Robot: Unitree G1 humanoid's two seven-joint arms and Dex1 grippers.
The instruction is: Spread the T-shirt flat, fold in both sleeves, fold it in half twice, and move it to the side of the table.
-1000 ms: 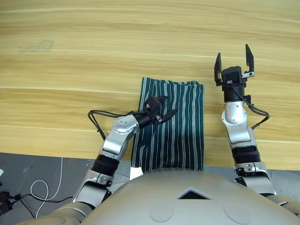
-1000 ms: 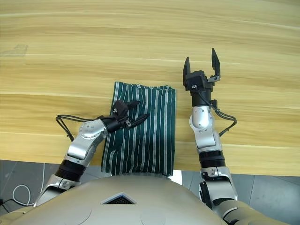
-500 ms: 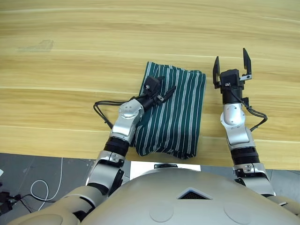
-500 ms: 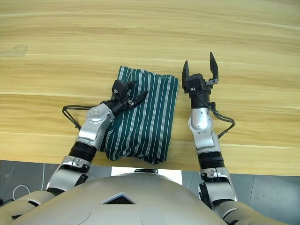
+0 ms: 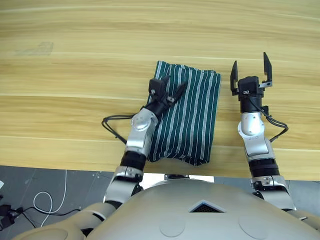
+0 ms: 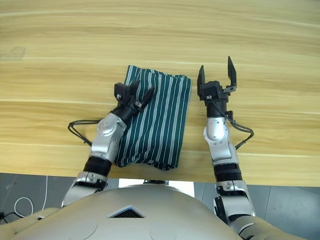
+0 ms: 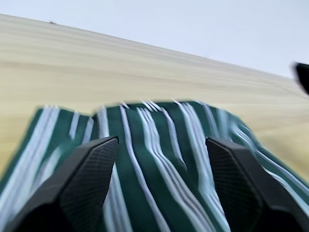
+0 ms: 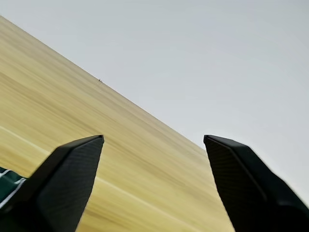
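The folded green-striped T-shirt (image 5: 192, 117) is being pushed away from the near edge of the wooden table (image 5: 75, 75). A second ago its near end was hanging over that edge. Now the whole bundle is lying on the tabletop, turned slightly so that its far end is leaning toward the right. The left gripper (image 5: 176, 81) is being held over the far left part of the cloth, farther out than before, with the arm stretched along the shirt's left side. Its fingers (image 7: 91, 179) are being kept spread wide over the stripes, and no fold is being pinched between them. The right gripper (image 5: 249, 60) is being kept wide open and empty just beside the shirt's far right corner, above bare wood, in nearly the same spot as before.
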